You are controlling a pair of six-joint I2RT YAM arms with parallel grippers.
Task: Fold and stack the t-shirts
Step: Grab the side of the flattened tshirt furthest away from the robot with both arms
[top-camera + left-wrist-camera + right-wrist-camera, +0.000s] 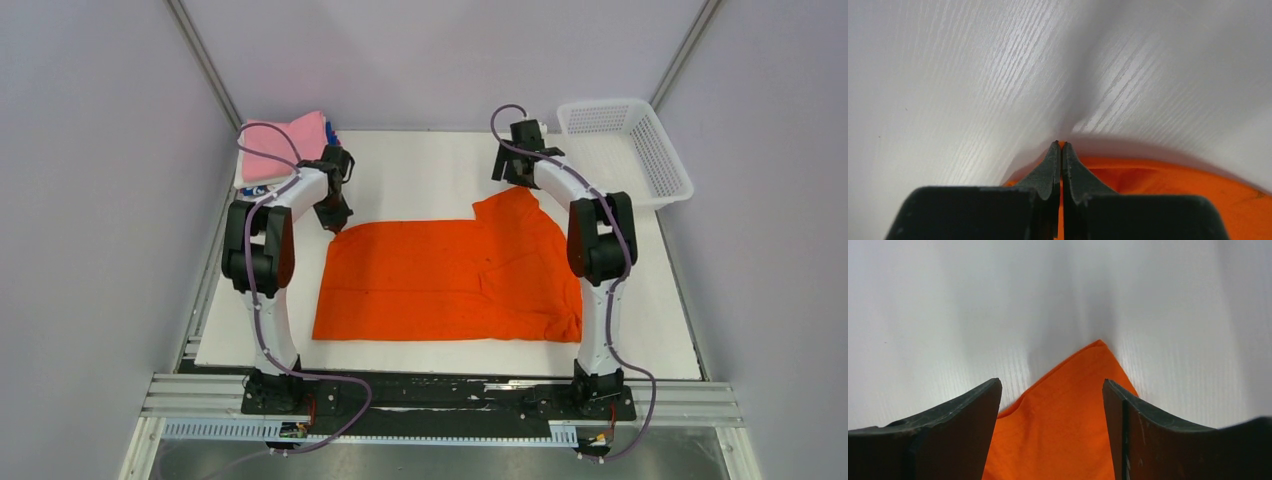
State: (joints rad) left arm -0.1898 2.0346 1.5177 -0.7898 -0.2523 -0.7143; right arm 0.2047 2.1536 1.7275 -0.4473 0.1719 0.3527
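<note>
**Left clamped on orange tee, right open over it**

Left gripper [1061,146]: jaws pressed together, thin sliver of orange t-shirt [450,275] pinched between them, at the shirt's far-left corner. Right gripper [1050,390]: jaws wide apart, straddling the shirt's pointed far-right corner, cloth in the gap; contact with the cloth impossible to tell. Orange t-shirt spread mostly flat over the middle of the desk [420,165], roughly rectangular, long side parallel to the near edge, wrinkled and bunched at its near-right corner, far-right corner poking toward the far edge. Folded stack at the desk's far-left corner: pink t-shirt [290,145] on top, other folded t-shirts [256,187] in white and blue peeking out beneath. White mesh basket [625,150] at the far-right corner, well apart from the orange t-shirt.
</note>
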